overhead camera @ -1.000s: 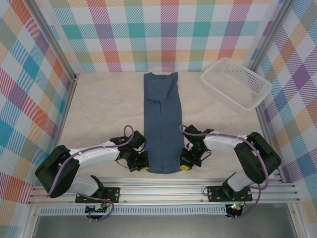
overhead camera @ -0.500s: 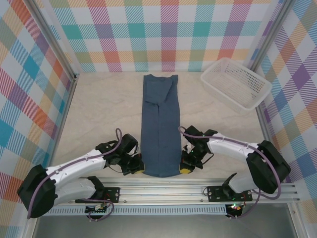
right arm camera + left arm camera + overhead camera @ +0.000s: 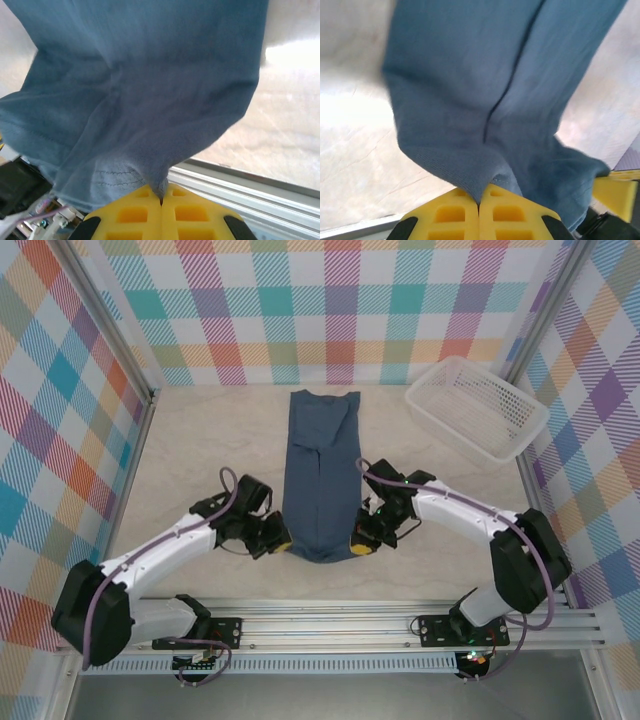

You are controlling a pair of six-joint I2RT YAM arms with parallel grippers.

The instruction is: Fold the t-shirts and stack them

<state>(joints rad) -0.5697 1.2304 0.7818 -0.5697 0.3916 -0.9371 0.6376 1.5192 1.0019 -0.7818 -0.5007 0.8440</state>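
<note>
I've got the t-shirt (image 3: 320, 470) narrowed to a long strip down the centre of the frame, so the lengthwise folds look done. By my reckoning the crosswise fold and the stacking are left. My left claw (image 3: 277, 539) is clamped on the strip's lower left corner and my right claw (image 3: 361, 543) on its lower right. The hem bunches and sags between them, while the upper part lies flat on the desk (image 3: 200, 460). It is soft navy cotton, creased down the middle.
</note>
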